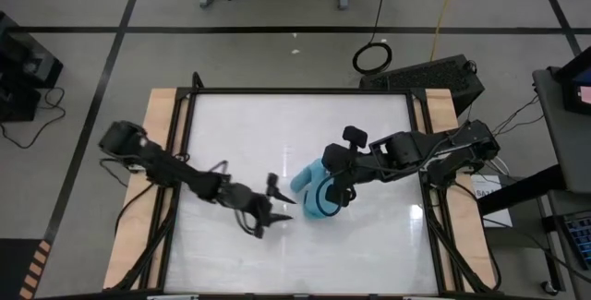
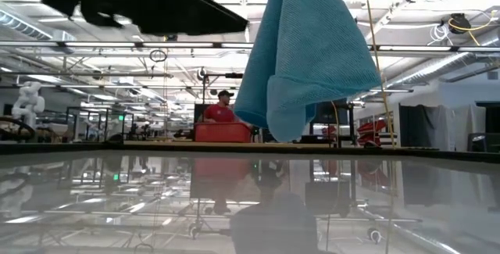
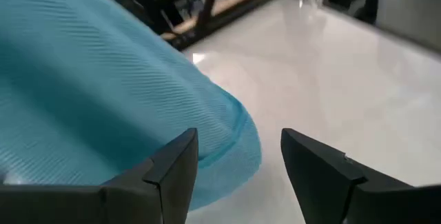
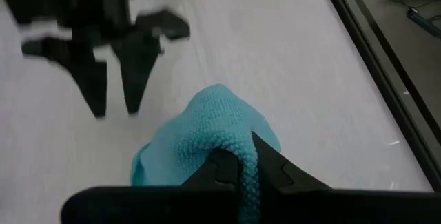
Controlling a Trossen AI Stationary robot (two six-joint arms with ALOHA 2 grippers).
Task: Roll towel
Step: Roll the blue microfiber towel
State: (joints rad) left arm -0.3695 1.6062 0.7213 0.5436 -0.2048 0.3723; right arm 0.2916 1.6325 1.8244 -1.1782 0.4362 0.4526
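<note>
towel (image 1: 314, 192) pinched in the right gripper (image 4: 242, 172), lifted clear of the table (image 1: 305, 120). fingers (image 4: 272, 165) clenched on a fold of the cloth, shown plainly in the right wrist view. hangs in folds in the low view, widening downward to a doubled lower edge, well above the glossy top (image 2: 297, 59). sits near the middle of the table in the high view, a little toward the right arm's side. left gripper (image 1: 277, 206) just beside the towel, apart from it, released, holding nothing. open fingers (image 3: 172, 165) point at the cloth in the left wrist view, the turquoise (image 3: 103, 93) filling much of the space ahead of them, with a rounded edge close to one fingertip. same gripper seen from the right wrist, two dark prongs spread over the white surface (image 4: 114, 65). beyond the table, far off in the low view, a person (image 2: 223, 107) in a red top behind a red bin (image 2: 223, 132).
</note>
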